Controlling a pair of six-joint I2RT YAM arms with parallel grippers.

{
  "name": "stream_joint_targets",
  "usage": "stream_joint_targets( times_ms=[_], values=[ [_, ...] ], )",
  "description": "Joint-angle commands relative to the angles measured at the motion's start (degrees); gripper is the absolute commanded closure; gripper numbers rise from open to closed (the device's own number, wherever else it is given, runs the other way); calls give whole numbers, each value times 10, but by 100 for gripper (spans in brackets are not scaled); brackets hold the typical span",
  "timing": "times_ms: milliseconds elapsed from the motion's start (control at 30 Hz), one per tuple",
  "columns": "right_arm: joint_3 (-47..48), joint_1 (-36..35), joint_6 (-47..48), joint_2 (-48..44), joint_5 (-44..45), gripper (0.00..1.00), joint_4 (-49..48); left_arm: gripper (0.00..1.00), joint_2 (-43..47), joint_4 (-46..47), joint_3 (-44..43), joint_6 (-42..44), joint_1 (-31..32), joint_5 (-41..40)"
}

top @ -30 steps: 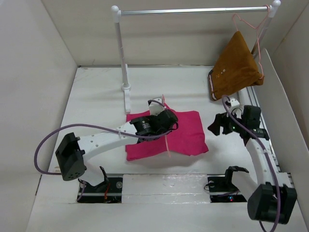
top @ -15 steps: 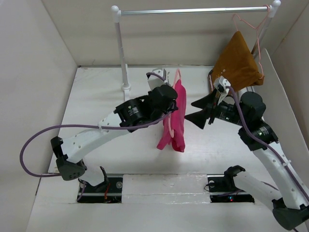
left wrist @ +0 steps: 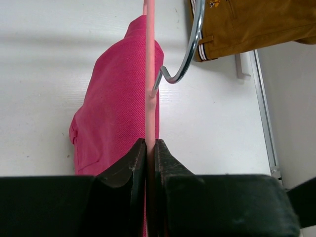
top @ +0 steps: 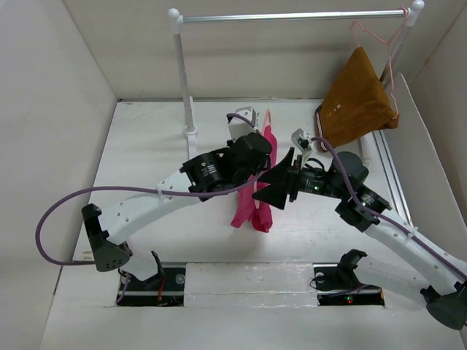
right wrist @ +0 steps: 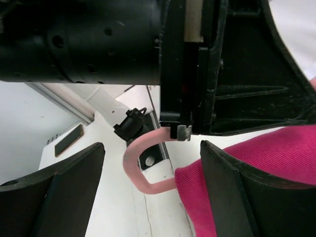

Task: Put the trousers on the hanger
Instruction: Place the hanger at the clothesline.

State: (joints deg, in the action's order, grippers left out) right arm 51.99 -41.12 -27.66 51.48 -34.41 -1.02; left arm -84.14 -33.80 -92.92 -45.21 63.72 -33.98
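My left gripper is shut on the thin pale-pink hanger and holds it above the table. The magenta trousers hang folded over the hanger. In the left wrist view the jaws pinch the hanger rod, with the trousers draped on its left and a chrome hook beyond. My right gripper is open, right beside the trousers. In the right wrist view its fingers straddle the hanger's curved corner and the trousers' edge without touching them.
A mustard-brown garment hangs on another pink hanger at the right end of the silver rail. The rail's white post stands at the back left. White walls enclose the table on three sides.
The left arm has lifted the hanger with the trousers off the table, so they now hang. The right gripper has moved left and closed in on the trousers, still open.
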Motion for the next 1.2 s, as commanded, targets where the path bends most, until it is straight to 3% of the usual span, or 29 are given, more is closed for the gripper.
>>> stream_joint_targets(
  times_ms=[0, 167, 400, 433, 467, 533, 567, 933, 1000, 1033, 1167],
  values=[
    [-16, -12, -32, 9, 23, 17, -76, 100, 20, 115, -11, 11, -1, -35],
    [-19, -46, -27, 45, 59, 18, -77, 100, 21, 127, -9, 18, -1, -30],
    [-41, -60, -35, 64, 106, 38, -149, 100, 41, 141, 20, 12, -1, -14],
    [-43, -60, -36, 68, 109, 43, -155, 100, 44, 141, 24, 12, -1, -14],
    [-46, -66, -36, 71, 114, 70, -163, 100, 47, 141, 31, 10, -1, -12],
    [-58, -66, -44, 71, 119, 93, -188, 100, 54, 144, 37, 10, -1, -12],
    [-62, -66, -47, 71, 123, 99, -196, 100, 55, 143, 40, 10, -1, -12],
    [-22, -64, -37, 60, 163, 100, -173, 100, 66, 149, 27, 31, -25, 21],
    [6, -58, -21, 60, 165, 100, -133, 90, 67, 153, 16, 41, -25, 24],
    [27, -50, -5, 60, 168, 100, -101, 75, 75, 158, 15, 45, -31, 31],
    [79, -39, 33, 57, 196, 100, -20, 50, 90, 167, 22, 45, -50, 64]
  ],
)
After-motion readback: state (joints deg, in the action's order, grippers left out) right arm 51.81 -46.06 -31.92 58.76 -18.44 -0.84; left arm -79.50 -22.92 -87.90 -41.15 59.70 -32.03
